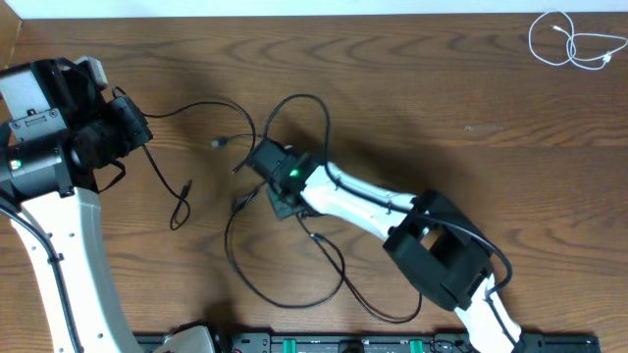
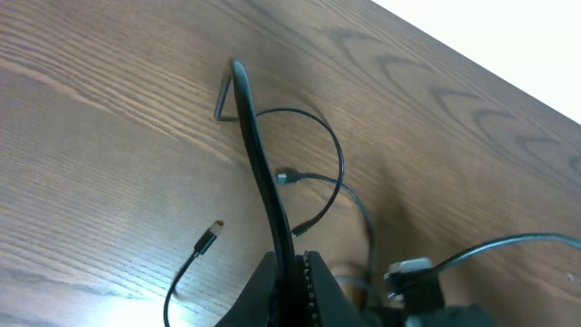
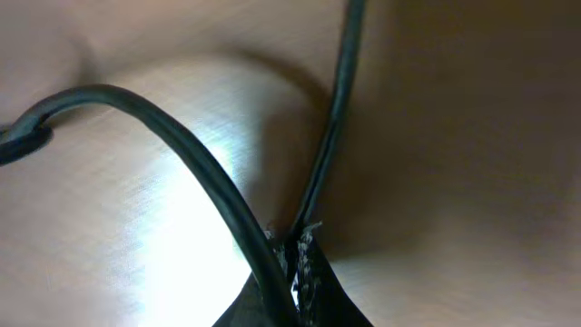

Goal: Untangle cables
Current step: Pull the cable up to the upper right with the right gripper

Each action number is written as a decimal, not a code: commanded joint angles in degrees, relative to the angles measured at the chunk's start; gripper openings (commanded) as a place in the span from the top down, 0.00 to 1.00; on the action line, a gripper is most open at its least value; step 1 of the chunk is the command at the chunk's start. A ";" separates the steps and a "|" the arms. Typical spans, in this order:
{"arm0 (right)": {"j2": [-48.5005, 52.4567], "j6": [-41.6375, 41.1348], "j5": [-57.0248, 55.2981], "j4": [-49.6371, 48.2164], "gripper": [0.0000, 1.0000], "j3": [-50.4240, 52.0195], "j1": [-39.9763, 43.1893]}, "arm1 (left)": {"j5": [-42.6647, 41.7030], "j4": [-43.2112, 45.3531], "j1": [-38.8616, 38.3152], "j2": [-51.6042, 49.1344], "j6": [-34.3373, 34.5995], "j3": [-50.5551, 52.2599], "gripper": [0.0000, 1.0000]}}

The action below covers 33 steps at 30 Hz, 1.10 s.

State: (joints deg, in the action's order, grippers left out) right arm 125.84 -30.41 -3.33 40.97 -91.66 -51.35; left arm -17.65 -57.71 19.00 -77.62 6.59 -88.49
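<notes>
Several black cables (image 1: 234, 263) lie tangled in loops at mid-table. My left gripper (image 1: 143, 128) at the left is shut on one black cable (image 2: 257, 154), which runs from its jaws across the wood to a bend. A loose plug end (image 2: 210, 238) lies beside it. In the middle of the tangle, my right gripper (image 1: 251, 163) is shut on a thin black cable (image 3: 332, 136) that rises from its tips (image 3: 296, 247). A second black strand (image 3: 172, 123) crosses just in front of those tips. The white cable (image 1: 569, 41) lies coiled apart at the far right corner.
The right arm's white links and black elbow housing (image 1: 437, 250) stretch over the lower right of the table. Black equipment (image 1: 294, 343) lines the front edge. Another small plug (image 1: 185, 186) rests on bare wood between the grippers.
</notes>
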 commanded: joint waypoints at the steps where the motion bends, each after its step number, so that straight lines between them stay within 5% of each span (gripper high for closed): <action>1: 1.68 3.63 -8.57 1.31 0.99 -0.96 6.56 | 0.37 -0.04 -0.13 0.02 -0.13 -0.55 0.93; 6: 1.68 12.81 -8.94 0.98 0.99 -0.96 19.69 | 0.37 -0.04 -0.13 0.02 -0.13 -0.55 0.93; 12: 1.68 21.07 5.90 -1.53 0.99 -1.84 32.46 | 0.37 0.17 -0.13 -0.42 -0.13 -0.55 0.93; 17: 1.66 21.55 9.64 0.68 0.99 -2.51 36.28 | 0.37 0.17 -0.13 -1.38 -0.13 -0.55 0.93; 19: 1.66 21.53 9.49 2.21 0.93 -2.78 36.41 | 0.37 0.15 -0.13 -1.79 -0.13 -0.55 0.93; 22: 1.66 21.51 9.51 7.26 0.67 -5.03 36.41 | 0.37 0.17 -0.13 -2.34 -0.13 -0.55 0.93; 28: 1.66 21.29 9.51 21.31 0.40 -9.49 35.26 | 0.37 0.17 -0.13 -2.97 -0.13 -0.55 0.93; 33: 1.77 19.89 8.96 20.52 0.39 -5.68 32.89 | 0.37 0.57 -0.13 -3.30 -0.13 -0.55 0.93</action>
State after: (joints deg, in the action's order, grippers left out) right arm 127.11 -9.15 5.63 62.85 -99.55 -16.75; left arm -17.65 -57.32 19.00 -80.27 6.59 -88.49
